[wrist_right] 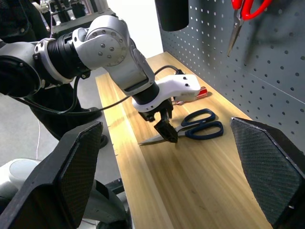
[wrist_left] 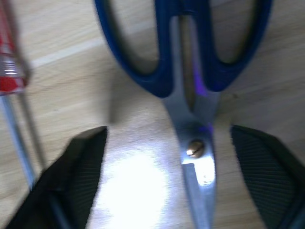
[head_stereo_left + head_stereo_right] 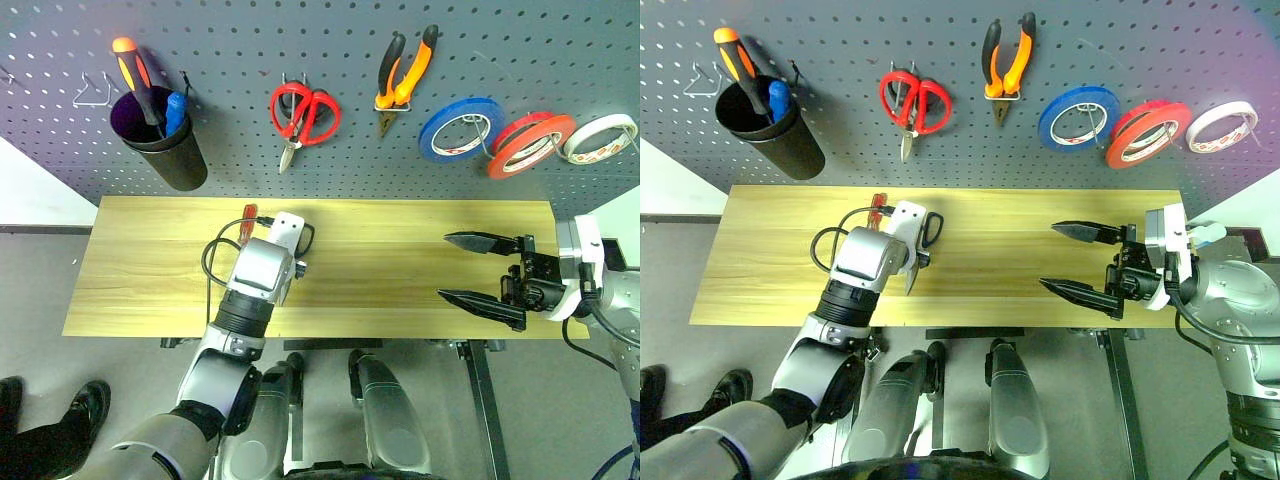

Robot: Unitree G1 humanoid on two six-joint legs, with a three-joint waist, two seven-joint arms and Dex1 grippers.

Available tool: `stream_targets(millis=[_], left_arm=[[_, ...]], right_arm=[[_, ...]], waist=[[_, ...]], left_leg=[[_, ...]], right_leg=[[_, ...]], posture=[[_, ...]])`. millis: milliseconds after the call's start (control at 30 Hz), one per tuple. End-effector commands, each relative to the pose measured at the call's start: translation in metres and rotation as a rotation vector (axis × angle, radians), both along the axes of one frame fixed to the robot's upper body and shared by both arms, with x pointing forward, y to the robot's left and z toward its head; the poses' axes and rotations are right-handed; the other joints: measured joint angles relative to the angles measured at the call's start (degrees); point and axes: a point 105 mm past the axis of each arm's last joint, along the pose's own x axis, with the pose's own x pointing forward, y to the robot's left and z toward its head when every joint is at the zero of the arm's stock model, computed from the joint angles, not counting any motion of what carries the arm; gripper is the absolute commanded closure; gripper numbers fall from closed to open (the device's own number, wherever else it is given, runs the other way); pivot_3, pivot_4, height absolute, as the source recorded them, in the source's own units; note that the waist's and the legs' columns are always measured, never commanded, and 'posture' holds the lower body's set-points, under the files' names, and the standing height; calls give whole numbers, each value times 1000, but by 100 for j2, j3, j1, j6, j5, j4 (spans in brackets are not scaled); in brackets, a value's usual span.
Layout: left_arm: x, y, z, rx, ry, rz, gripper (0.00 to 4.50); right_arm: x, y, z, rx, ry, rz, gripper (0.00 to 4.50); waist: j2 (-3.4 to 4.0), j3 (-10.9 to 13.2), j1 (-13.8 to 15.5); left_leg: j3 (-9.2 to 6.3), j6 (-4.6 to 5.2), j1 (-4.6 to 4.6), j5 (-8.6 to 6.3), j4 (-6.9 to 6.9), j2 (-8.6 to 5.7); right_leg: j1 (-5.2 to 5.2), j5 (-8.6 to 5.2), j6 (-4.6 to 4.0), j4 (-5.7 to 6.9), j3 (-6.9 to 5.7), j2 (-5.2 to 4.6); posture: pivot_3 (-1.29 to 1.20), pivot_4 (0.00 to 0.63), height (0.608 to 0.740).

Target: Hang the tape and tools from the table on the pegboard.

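DONE: orange-red tape and pliers hanging on pegboard | NOW: my left claw straddling scissors, jaws apart, not gripping | LEFT: scissors, red screwdriver lying mid-frame on surface | my right claw hovering wide, empty

Both head cams look down at the table and pegboard. Left wrist cam sits super close over the scissors; right wrist cam views them across the table.

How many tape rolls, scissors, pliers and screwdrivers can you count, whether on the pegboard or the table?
Tape rolls: 4 (blue, red, orange-red, white)
Scissors: 2 (red-handled, blue-handled)
Pliers: 1
Screwdrivers: 3 (orange-and-black, blue-handled, red-handled)
Total: 10
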Motion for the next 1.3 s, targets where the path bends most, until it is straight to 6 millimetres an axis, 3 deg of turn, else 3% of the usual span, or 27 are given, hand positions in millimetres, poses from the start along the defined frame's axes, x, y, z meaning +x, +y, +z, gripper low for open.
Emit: stream_targets(millis=[33, 233, 267, 633, 967, 1167, 1300], left_arm=[[-6, 2, -11, 25, 54, 17, 1807], [-5, 6, -14, 47, 65, 37, 3770], [-5, 7, -15, 51, 65, 43, 3854], [-3, 8, -12, 41, 31, 44, 3854], [9, -1, 21, -31, -147, -55, 3854], [-8, -21, 25, -128, -122, -337, 3854], [-19, -16, 22, -100, -104, -440, 3854]], right_arm=[[-2, 0, 7, -7, -37, -2, 0], [-2, 0, 11, -8, -51, -13, 0], [-2, 0, 12, -6, -53, -15, 0], [5, -1, 12, 7, -58, -34, 0], [7, -3, 11, 21, -46, -29, 0], [8, -7, 11, 28, -42, -27, 0], [11, -8, 11, 25, -46, -26, 0]], waist=[[0, 0, -3], [0, 0, -18], [0, 0, -18], [0, 0, -14], [0, 2, -2], [1, 2, 3], [3, 1, -8]], left_leg=[[0, 1, 0, 1, 0, 0], [0, 0, 2, 0, 0, 0], [0, -1, 3, 0, 0, 0], [0, -4, 5, -2, 3, 0], [0, -4, -1, -2, 2, 0], [0, -2, -4, -1, 2, 0], [0, -5, -3, -2, 1, 0]], right_leg=[[0, 0, 0, 1, 0, 0], [0, 0, 0, 2, 0, 1], [0, 0, 0, 3, 0, 1], [4, 1, 1, 4, 0, 1], [-1, 1, 1, 0, 0, 1], [-3, 1, 1, -2, -1, 0], [-4, 2, -1, -1, 0, 0]], posture=[[-239, 415, 718], [-243, 419, 718], [-242, 418, 718], [-226, 416, 718], [-211, 403, 718], [-200, 385, 718], [-197, 376, 718]])
